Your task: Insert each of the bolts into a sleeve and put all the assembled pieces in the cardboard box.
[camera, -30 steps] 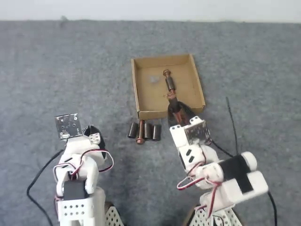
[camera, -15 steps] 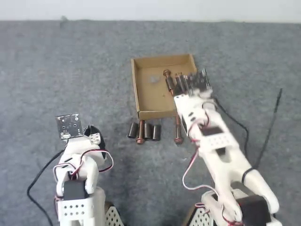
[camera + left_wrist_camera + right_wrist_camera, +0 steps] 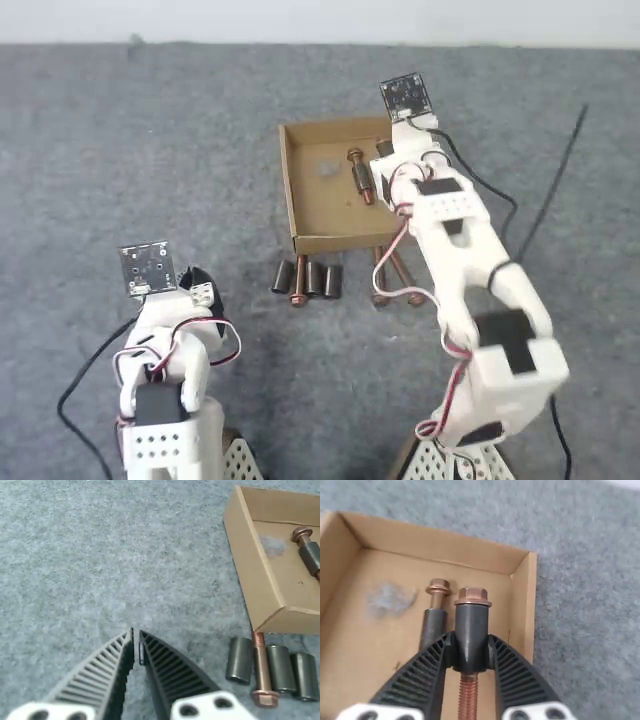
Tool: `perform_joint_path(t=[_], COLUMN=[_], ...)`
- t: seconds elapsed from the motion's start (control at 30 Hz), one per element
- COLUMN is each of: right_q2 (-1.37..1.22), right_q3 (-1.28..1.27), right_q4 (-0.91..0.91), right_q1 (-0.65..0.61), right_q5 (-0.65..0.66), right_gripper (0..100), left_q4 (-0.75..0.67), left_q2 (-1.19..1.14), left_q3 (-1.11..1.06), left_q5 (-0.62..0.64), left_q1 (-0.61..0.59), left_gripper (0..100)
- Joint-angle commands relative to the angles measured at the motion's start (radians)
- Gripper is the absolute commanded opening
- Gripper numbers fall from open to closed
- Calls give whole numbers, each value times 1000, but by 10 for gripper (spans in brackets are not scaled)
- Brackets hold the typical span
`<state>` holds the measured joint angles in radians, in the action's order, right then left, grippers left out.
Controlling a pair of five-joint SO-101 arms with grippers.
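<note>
Now right pincer grips sleeved bolt over cardboard box

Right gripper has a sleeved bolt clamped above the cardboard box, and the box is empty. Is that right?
Not quite. The right gripper does have a sleeved bolt clamped above the cardboard box, but the box is not empty: one assembled piece already lies on its floor beside the held one, as the right wrist view shows.
</note>
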<state>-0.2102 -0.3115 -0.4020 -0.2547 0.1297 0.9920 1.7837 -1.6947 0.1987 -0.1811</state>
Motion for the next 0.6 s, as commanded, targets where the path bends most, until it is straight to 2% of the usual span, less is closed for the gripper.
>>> perform_joint_path(t=[0.0, 0.33, 0.43, 0.57], right_q2=[-44, -131, -127, -127], right_q3=[124, 161, 161, 218], right_q4=[-4, -4, -12, -127], right_q1=[7, -12, -10, -24], right_q5=[12, 12, 14, 14], right_gripper=[9, 13, 69, 118], left_q4=[5, 5, 5, 5], left_q2=[3, 3, 3, 3], left_q3=[8, 8, 8, 8], left_q5=[-9, -9, -9, -9], left_q1=[-2, 0, 0, 0], left_gripper=[12, 12, 12, 12])
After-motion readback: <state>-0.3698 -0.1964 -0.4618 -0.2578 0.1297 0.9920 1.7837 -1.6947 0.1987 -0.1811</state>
